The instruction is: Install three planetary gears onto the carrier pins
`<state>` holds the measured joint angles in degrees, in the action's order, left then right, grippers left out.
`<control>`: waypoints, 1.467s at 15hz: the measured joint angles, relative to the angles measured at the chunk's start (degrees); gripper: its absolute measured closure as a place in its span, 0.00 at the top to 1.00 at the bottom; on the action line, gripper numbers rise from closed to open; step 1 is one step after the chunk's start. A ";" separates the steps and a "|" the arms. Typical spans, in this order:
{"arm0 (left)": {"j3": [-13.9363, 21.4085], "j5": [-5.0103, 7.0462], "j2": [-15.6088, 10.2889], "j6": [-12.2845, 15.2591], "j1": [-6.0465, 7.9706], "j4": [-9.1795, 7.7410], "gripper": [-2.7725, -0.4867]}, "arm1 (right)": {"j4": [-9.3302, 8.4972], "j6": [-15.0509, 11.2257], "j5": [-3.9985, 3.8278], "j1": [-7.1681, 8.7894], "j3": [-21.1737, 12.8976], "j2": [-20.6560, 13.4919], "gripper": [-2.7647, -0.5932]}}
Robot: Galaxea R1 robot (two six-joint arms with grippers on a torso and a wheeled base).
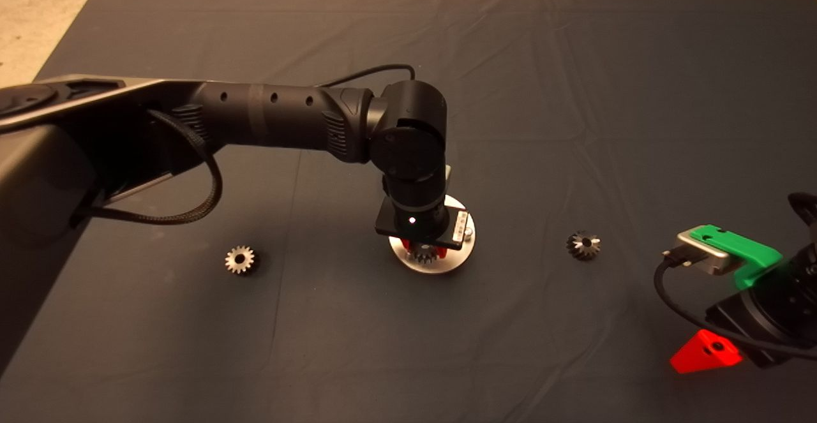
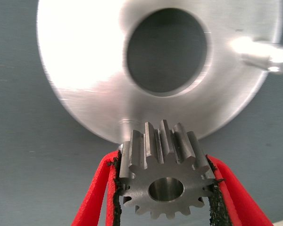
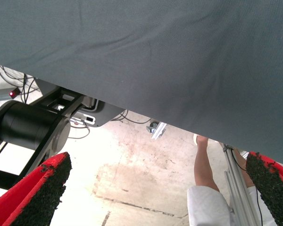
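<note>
The silver disc [image 1: 408, 261] lies mid-mat. My left gripper [image 1: 426, 254] hangs straight over it and is shut on a planetary gear [image 2: 164, 176], held flat between the pads [image 2: 114, 190] over the disc's near rim [image 2: 85, 94]. One carrier pin [image 2: 264, 54] shows on the disc at its near edge; another shows at the disc's right edge [image 1: 469, 233]. The third is hidden. Two more gears lie on the mat: one to the left [image 1: 240, 259], one to the right [image 1: 583, 245]. My right gripper [image 1: 705, 353] waits at the lower right, open and empty.
The dark mat [image 1: 574, 91] covers the table, with bare floor beyond its far edge. The left arm [image 1: 274, 120] spans the mat from the left. Past the mat's edge the right wrist view shows a person's leg [image 3: 205, 165] and a black robot base [image 3: 30, 129].
</note>
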<state>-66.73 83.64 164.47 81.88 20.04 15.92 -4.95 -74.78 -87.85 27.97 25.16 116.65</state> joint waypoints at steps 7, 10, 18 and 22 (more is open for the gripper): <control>0.00 3.46 -0.32 -1.94 0.01 0.20 0.18 | -0.01 0.00 0.00 0.00 0.00 0.00 0.99; 0.00 3.55 -0.31 -2.00 0.00 0.20 0.18 | -0.01 0.00 0.00 0.00 0.00 0.00 0.99; 0.00 3.58 -0.02 -3.27 0.01 0.20 0.18 | -0.01 0.00 0.00 0.00 0.00 0.00 0.99; 0.00 3.58 -0.02 -3.34 -0.02 0.20 0.18 | -0.01 0.00 0.00 0.00 0.00 0.00 0.99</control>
<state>-66.73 87.21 164.45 78.53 20.03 16.12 -4.96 -74.78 -87.85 27.97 25.16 116.65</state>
